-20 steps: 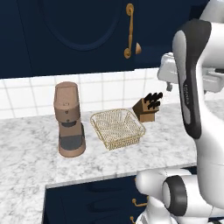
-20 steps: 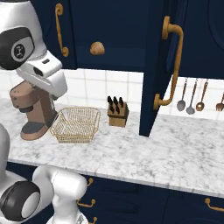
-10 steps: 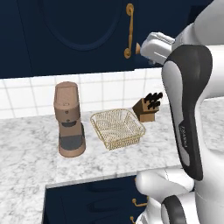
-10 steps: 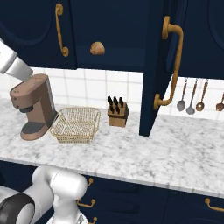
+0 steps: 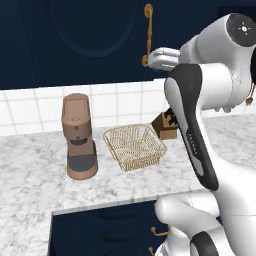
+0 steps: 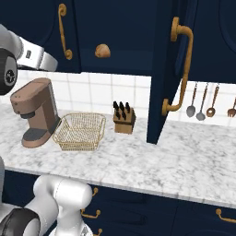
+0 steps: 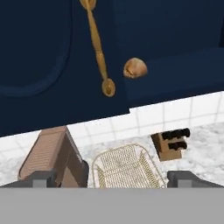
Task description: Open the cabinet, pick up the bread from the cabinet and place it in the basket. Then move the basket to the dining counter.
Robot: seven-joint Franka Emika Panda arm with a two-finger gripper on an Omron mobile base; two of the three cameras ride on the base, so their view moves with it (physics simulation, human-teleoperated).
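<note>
One cabinet (image 6: 170, 69) door is open, the bread (image 6: 103, 50) sits inside well back from the shelf's front edge, the basket (image 6: 80, 132) waits empty on the bench (image 6: 184, 161), and the tool (image 7: 111, 178) is spread apart, holding nothing.

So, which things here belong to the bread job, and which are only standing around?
Job:
- dark navy wall cabinet, right door open
- round golden-brown bread roll
- golden wire-mesh basket
- open gripper

Bystanders:
- brown coffee machine
- wooden knife block
- hanging utensils

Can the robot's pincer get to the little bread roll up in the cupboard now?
Probably yes: the right cabinet door is swung open, the bread roll sits uncovered, and the open pincer faces it.
</note>
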